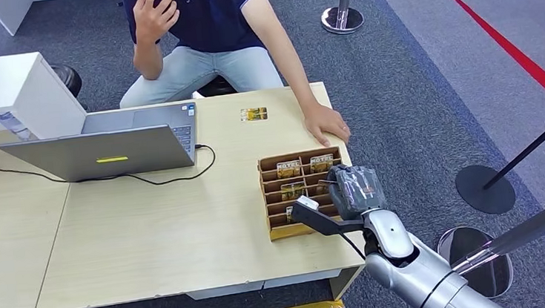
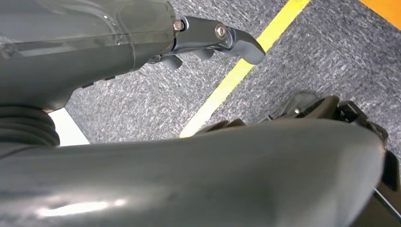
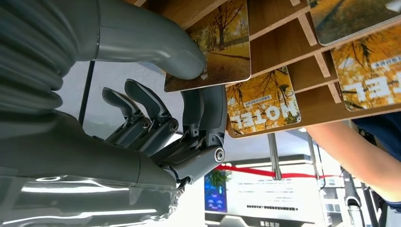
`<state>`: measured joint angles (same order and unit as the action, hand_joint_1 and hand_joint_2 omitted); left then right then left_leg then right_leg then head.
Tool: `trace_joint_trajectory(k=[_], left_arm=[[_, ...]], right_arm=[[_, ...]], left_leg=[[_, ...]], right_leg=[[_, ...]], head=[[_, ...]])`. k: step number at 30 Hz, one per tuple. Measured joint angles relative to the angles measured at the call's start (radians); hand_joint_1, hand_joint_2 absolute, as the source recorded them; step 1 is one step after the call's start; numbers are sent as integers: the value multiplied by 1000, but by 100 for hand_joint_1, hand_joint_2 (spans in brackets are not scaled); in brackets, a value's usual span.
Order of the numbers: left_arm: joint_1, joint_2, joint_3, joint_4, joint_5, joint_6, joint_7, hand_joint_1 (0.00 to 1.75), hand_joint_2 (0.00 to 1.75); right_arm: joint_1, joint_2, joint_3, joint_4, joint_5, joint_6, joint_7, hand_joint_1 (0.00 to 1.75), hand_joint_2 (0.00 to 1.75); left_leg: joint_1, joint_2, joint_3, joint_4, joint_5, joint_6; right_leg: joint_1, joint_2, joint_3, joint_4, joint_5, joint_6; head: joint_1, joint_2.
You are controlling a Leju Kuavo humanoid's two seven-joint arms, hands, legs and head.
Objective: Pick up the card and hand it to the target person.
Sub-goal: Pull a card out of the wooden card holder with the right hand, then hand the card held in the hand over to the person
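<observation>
1. Pinching a card (image 3: 215,45): the right hand (image 1: 353,190) sits at the right edge of the wooden card holder (image 1: 273,207). In the right wrist view the thick grey thumb (image 3: 156,45) lies on the card's picture face and darker fingers (image 3: 208,113) sit behind it, so the hand is clamped on that card, which is still at the holder.
2. Card, detail: yellow autumn-tree print, edge lying against a wooden divider of the holder.
3. Card holder: brown, divided into compartments, standing on the near right part of the light wooden table (image 1: 150,232). Other cards marked HOTEL (image 1: 289,168) stand in its far compartments.
4. Loose card (image 1: 253,114): lying flat on the table, far of the holder and well apart from it.
5. Person (image 1: 206,26): seated at the far side of the table, dark blue shirt, light jeans. One hand (image 1: 326,125) rests on the table's right edge just beyond the holder; the other is raised near the chest.
6. Laptop (image 1: 105,150): open, grey, on the far left of the table, a black cable (image 1: 175,179) trailing from it.
7. Left hand (image 2: 213,40): seen in the left wrist view over grey carpet with a yellow floor stripe (image 2: 241,68); whether its fingers are apart or together I cannot tell.
8. Stanchion bases (image 1: 485,189): on the carpet right of the table, with a red barrier belt strung above the floor beyond.
</observation>
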<state>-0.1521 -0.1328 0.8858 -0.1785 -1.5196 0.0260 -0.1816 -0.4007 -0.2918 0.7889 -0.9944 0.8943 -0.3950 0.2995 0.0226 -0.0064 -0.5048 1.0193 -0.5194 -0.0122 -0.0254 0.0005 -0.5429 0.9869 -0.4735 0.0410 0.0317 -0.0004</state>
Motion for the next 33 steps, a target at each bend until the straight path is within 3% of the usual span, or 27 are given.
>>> trace_joint_trajectory(k=[9, 23, 33], left_arm=[[1, 2, 2, 0, 1, 7, -7, 0, 0], [-1, 5, 2, 0, -1, -5, -13, 0, 0], [-23, -3, -21, 0, -1, -32, 6, 0, 0]], right_arm=[[17, -1, -50, -107, -183, -93, -49, 164, 175], [-130, -19, -120, -566, -118, -43, 12, 164, 175], [-225, 57, -73, -535, -172, -86, -82, 164, 175]], left_leg=[[0, 0, -1, 0, 0, 0], [0, 0, -1, 0, 0, 0], [0, -1, -2, 0, 1, 0]], right_leg=[[0, 0, 0, 0, 0, 0], [0, 0, 0, 0, 0, 0], [0, 0, 0, 1, 0, 0]], head=[[0, 0], [0, 0], [0, 0]])
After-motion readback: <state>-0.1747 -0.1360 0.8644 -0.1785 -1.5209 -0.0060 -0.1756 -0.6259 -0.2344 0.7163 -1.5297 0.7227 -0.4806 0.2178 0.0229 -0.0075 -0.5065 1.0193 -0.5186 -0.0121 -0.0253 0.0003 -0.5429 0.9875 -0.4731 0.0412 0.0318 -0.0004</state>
